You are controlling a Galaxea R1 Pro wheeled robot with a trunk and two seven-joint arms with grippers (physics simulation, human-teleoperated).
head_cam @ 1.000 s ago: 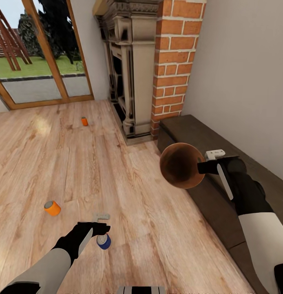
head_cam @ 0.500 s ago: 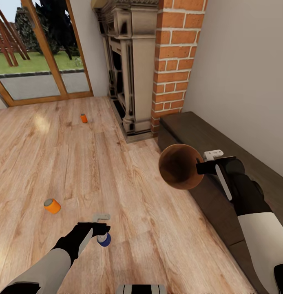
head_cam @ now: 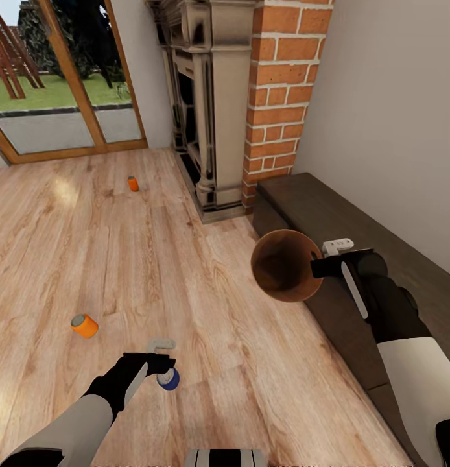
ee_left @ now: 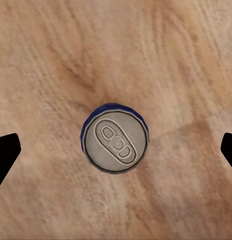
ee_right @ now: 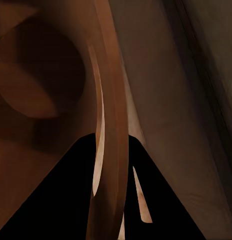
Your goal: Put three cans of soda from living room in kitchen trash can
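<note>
In the living room, the blue can stands upright on the light wood floor, its silvery top facing up. The left gripper hangs right over it with its jaws spread wide; in the left wrist view the can sits between the 2 dark fingertips, touching neither.

2 orange cans lie on the floor: 1 is near the left arm, the other is farther off, toward the glass doors and in front of the fireplace.

The right gripper pinches the rim of the bin, held tilted on its side above the floor beside the low dark cabinet, its brown inside facing the camera. In the right wrist view the rim runs between the fingers.
</note>
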